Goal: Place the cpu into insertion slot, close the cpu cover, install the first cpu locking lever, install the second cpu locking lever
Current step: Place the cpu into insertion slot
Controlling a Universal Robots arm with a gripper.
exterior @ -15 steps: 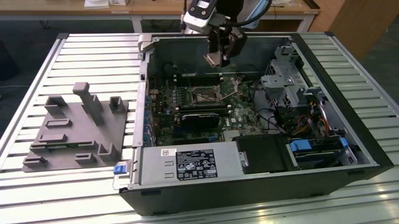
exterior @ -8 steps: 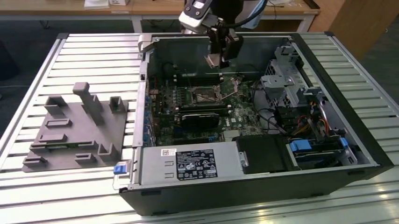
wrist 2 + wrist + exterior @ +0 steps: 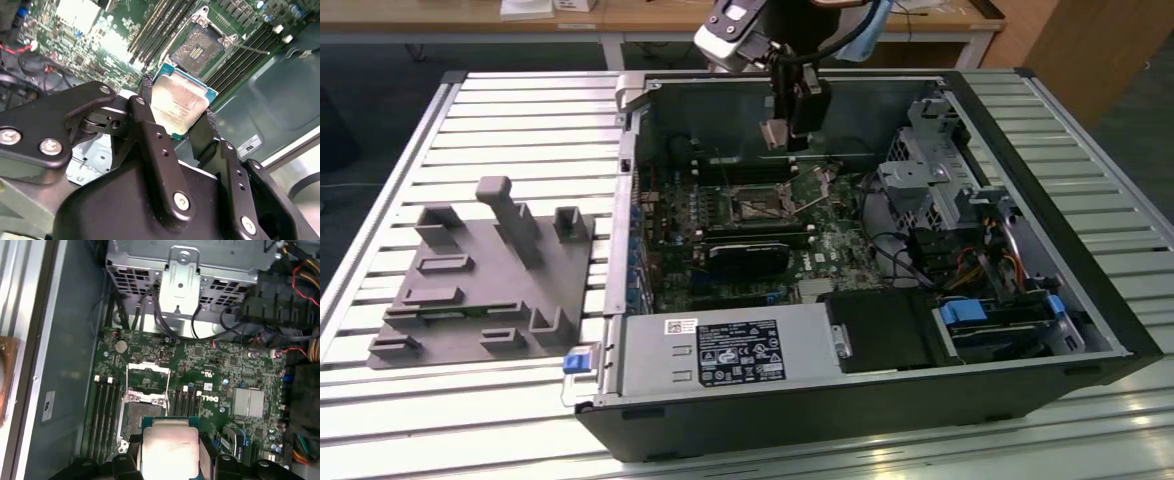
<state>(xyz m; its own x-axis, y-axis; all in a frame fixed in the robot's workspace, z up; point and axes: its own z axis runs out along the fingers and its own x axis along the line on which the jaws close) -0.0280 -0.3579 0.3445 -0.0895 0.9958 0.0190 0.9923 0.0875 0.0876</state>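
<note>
- Standing by the slatted table (image 3: 520, 110), in the exterior view I see the arm reaching down into the open computer case (image 3: 1087, 320). The gripper (image 3: 787, 125) hangs above the motherboard with the cpu (image 3: 774, 136) pinched at its tip. The chip is well clear of the insertion slot (image 3: 758, 207) below, and a grey fixture (image 3: 480, 270) sits out on the exterior view's left.
- In the second wrist view, the gripper (image 3: 177, 104) is clenched on the cpu (image 3: 179, 106). One of the black fingers (image 3: 150, 125) presses each of two opposite edges, I'd guess so the underside goes untouched. The silvery top faces the camera. The insertion slot (image 3: 197, 50) lies bare beyond it, and a thin lever (image 3: 250, 48) is swung out to the side, leaving the way in clear.
- In the first wrist view, the cpu (image 3: 169, 450) sits flat between the gripper's (image 3: 170, 454) fingers, just beside the dark insertion slot (image 3: 134, 417) but apart from it. The cpu cover (image 3: 148, 368) is folded back on the side toward the drive cage, so the socket stands open to take the chip.
</note>
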